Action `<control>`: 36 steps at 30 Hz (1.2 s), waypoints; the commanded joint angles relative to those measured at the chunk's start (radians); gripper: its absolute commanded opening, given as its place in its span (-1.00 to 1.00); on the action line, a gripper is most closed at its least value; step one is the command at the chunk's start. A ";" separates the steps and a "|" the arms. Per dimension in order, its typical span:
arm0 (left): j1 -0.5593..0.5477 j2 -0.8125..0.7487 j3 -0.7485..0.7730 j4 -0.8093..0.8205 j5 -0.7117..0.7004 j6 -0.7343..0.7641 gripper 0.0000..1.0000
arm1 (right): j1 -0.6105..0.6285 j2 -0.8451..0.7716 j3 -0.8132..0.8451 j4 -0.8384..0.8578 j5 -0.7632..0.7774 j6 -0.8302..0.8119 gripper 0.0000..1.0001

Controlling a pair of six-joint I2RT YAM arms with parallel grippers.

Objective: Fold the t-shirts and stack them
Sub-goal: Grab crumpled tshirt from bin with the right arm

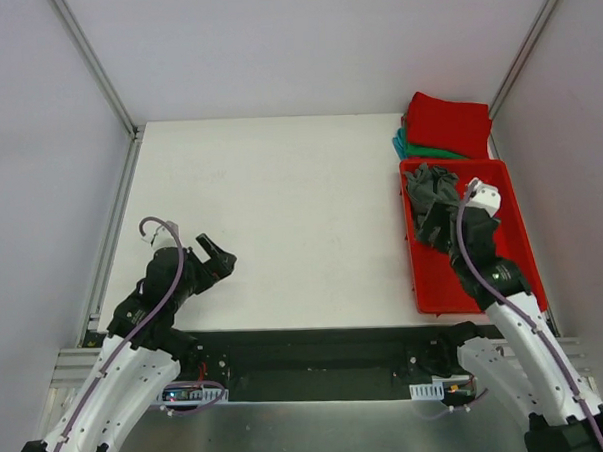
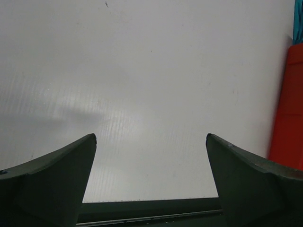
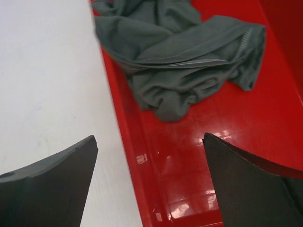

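Observation:
A crumpled dark charcoal-grey t-shirt (image 1: pixel 432 198) lies in the far end of a red plastic tray (image 1: pixel 439 290); it fills the top of the right wrist view (image 3: pixel 184 56). A folded bright red t-shirt (image 1: pixel 449 123) lies on a folded teal-green t-shirt (image 1: pixel 406 144) beyond the tray. My right gripper (image 3: pixel 149 142) is open and empty, hovering over the tray's left wall (image 3: pixel 130 142), short of the grey shirt. My left gripper (image 1: pixel 215 256) is open and empty over the bare table at the near left, as the left wrist view (image 2: pixel 150 138) shows.
The white table (image 1: pixel 271 217) has metal rails along its left and right sides. The red tray sits at the right edge; its side shows at the right of the left wrist view (image 2: pixel 286 118), with a teal strip (image 2: pixel 298 19) above it.

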State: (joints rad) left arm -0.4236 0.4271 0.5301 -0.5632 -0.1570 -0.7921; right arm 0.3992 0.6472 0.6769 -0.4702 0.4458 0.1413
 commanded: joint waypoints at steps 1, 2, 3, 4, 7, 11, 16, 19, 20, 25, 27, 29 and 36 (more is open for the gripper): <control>0.006 0.025 -0.004 0.106 0.037 0.047 0.98 | -0.201 0.132 0.090 -0.033 -0.121 0.075 0.92; 0.006 0.036 -0.005 0.105 0.037 0.048 0.98 | -0.236 0.173 0.101 -0.015 -0.136 0.060 0.92; 0.006 0.047 -0.005 0.106 0.037 0.047 0.98 | -0.264 0.210 0.114 -0.001 -0.151 0.047 0.92; 0.006 0.059 -0.008 0.105 0.039 0.048 0.98 | -0.292 0.267 0.125 0.008 -0.162 0.049 0.92; 0.006 0.082 -0.015 0.109 0.053 0.050 0.98 | -0.361 0.403 0.156 0.027 -0.191 0.086 0.92; 0.006 0.099 -0.018 0.115 0.056 0.056 0.98 | -0.430 0.607 0.206 0.099 -0.269 0.095 0.92; 0.006 0.091 -0.025 0.115 0.054 0.054 0.98 | -0.457 0.839 0.266 0.143 -0.292 0.124 0.98; 0.006 0.084 -0.030 0.117 0.053 0.051 0.98 | -0.461 0.907 0.268 0.188 -0.340 0.124 0.68; 0.006 0.081 -0.033 0.117 0.048 0.050 0.98 | -0.461 0.917 0.262 0.209 -0.354 0.123 0.53; 0.006 0.076 -0.035 0.117 0.045 0.048 0.98 | -0.461 0.872 0.231 0.240 -0.341 0.100 -0.33; 0.006 0.075 -0.036 0.115 0.040 0.045 0.98 | -0.461 0.804 0.225 0.234 -0.348 0.072 -0.51; 0.006 0.076 -0.041 0.117 0.033 0.042 0.98 | -0.461 0.723 0.231 0.217 -0.357 0.043 -0.63; 0.006 0.070 -0.047 0.117 0.040 0.036 0.98 | -0.412 0.451 0.370 0.042 -0.371 -0.068 -0.99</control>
State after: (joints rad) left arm -0.4236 0.5091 0.4908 -0.4736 -0.1127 -0.7616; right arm -0.0505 1.2415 0.9226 -0.3355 0.0891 0.1600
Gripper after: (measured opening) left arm 0.990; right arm 0.036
